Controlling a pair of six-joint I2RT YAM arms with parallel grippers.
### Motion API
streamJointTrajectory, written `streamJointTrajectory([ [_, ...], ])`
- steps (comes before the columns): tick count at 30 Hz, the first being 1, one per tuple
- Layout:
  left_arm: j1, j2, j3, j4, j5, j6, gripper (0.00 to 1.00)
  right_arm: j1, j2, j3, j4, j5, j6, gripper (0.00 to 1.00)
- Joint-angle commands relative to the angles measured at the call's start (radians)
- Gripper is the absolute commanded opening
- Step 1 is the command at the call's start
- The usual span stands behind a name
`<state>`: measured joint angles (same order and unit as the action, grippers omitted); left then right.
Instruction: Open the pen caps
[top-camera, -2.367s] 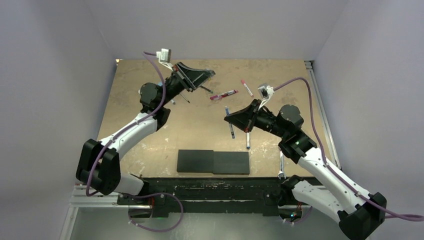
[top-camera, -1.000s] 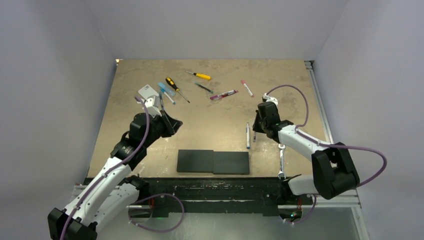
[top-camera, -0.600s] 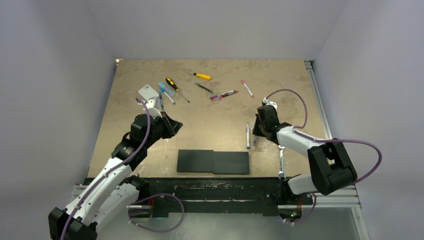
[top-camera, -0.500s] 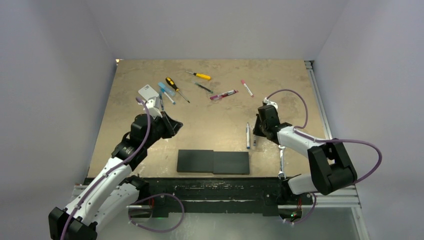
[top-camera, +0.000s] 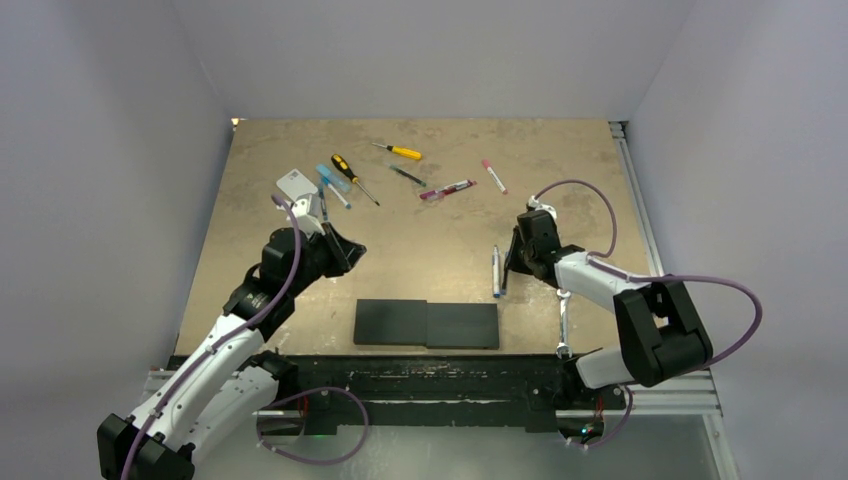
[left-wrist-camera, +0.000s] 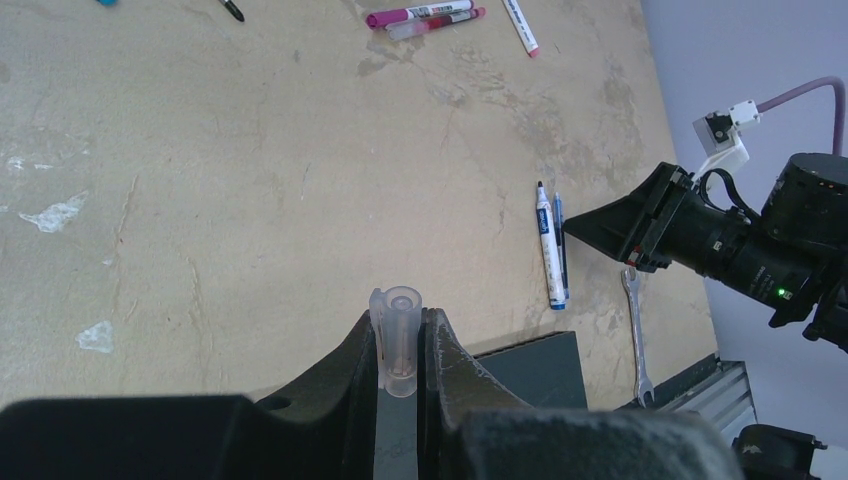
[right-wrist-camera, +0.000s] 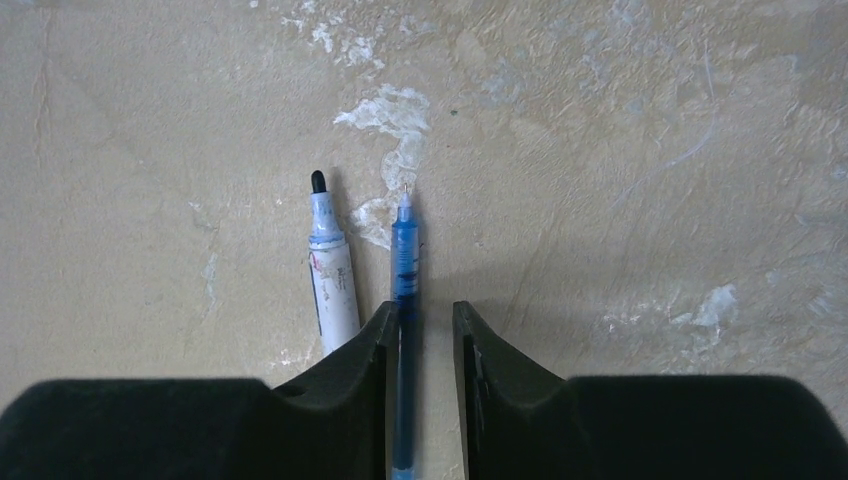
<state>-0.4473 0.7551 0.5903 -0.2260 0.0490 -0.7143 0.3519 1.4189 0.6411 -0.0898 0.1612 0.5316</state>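
Pen cap (left-wrist-camera: 397, 305), clear plastic, stands upright in the left gripper (left-wrist-camera: 400, 330), whose two fingers are pressed tight against its sides, held up above the bench (left-wrist-camera: 250, 180). Over on the right, the right gripper (right-wrist-camera: 425, 312) is low over the surface with its jaws a little apart, straddling a blue pen (right-wrist-camera: 405, 260). There is daylight between the barrel and the right-hand finger, so nothing is clamped there. That pen lies flat with its fine tip bare, and just beside it, parallel, lies a white marker (right-wrist-camera: 333, 280), black nib exposed too. In front of them and to the right, by the right arm, rests a wrench (left-wrist-camera: 635, 330). At the far side sit a magenta pen (top-camera: 447, 189) and a pink-capped pen (top-camera: 493, 175); both look capped, though they are too small to be sure. A yellow screwdriver (top-camera: 400, 152) and a black-and-yellow screwdriver (top-camera: 345, 166) lie farther left, well apart from both arms.
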Motion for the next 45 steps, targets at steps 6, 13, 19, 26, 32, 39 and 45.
streamJointTrajectory([
  [6, -0.001, 0.004, -0.019, 0.036, 0.019, -0.005, 0.00, -0.007, -0.018, -0.005, 0.008, -0.013, 0.018, 0.33],
  [13, -0.001, 0.016, 0.013, -0.003, -0.039, 0.010, 0.00, -0.007, -0.149, 0.017, -0.013, -0.043, 0.039, 0.52],
  [19, 0.010, 0.112, 0.112, -0.164, -0.370, -0.008, 0.00, -0.002, -0.372, -0.040, 0.139, -0.171, 0.029, 0.60],
  [26, 0.298, 0.378, 0.157, -0.146, -0.227, -0.069, 0.00, 0.015, -0.455, -0.109, 0.224, -0.328, 0.029, 0.60],
  [32, 0.361, 0.526, 0.163, -0.117, -0.357, -0.079, 0.00, 0.017, -0.531, -0.135, 0.212, -0.356, 0.001, 0.60],
  [39, 0.424, 0.649, 0.171, -0.075, -0.372, -0.064, 0.00, 0.018, -0.582, -0.128, 0.207, -0.401, -0.004, 0.60],
  [45, 0.435, 0.727, 0.183, -0.038, -0.352, -0.058, 0.04, 0.017, -0.613, -0.109, 0.183, -0.389, -0.014, 0.61],
])
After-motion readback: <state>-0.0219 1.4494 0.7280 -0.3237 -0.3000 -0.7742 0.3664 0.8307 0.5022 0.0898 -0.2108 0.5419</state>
